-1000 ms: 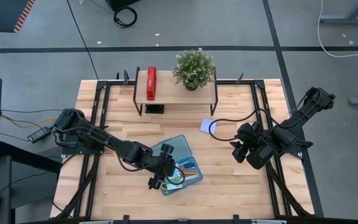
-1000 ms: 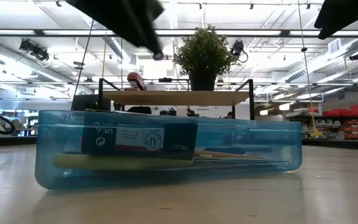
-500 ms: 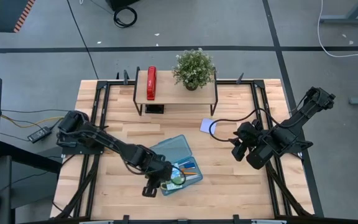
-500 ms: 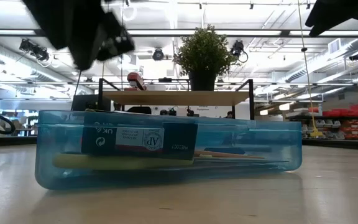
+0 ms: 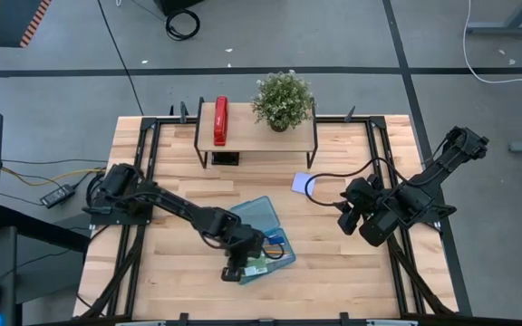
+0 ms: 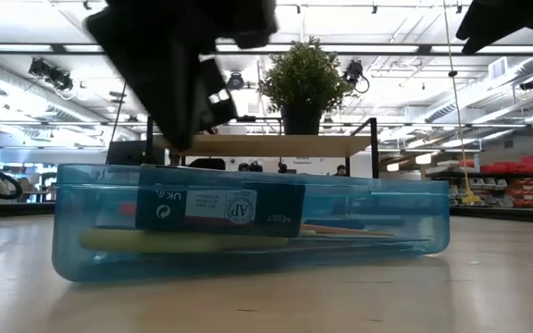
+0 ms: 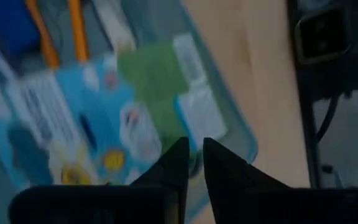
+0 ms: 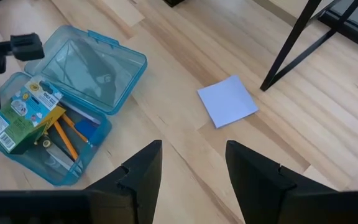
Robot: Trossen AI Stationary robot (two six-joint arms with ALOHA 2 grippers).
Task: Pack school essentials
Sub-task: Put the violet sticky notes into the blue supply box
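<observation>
Left tool point(image 5: 233, 272): down at the near end of the open blue case point(image 8: 98, 62), its fingers point(image 7: 178, 163) drawn almost together with only a thin slit between them. They hang right over the green-blue printed packet point(image 8: 18, 118), but I cannot tell whether they pinch its edge or are merely closed above it.

Right tool point(image 8: 191, 165): fingers spread, nothing between them, waiting off to the right side of the worktop point(image 5: 333, 263), well apart from the case.

Packed so far: the packet lies on top in the case tray, propped a bit askew; two orange pencils point(image 8: 63, 138) and a small blue eraser point(image 8: 87, 132) lie beside and partly under it.

Still out: the lavender sticky-note pad point(image 8: 227, 101), lying flat on the worktop near the shelf leg, between the case and the right arm.

How the pad will handle: light and thin, I'd judge, with soft loose sheets on top. Lying flat, it gives little to bite on; pinching across two opposite edges looks best. A grip on the top sheets alone could fan or peel them.

How the packet will handle: light, stiff-ish card, probably slick; press it flat from the middle.
</observation>
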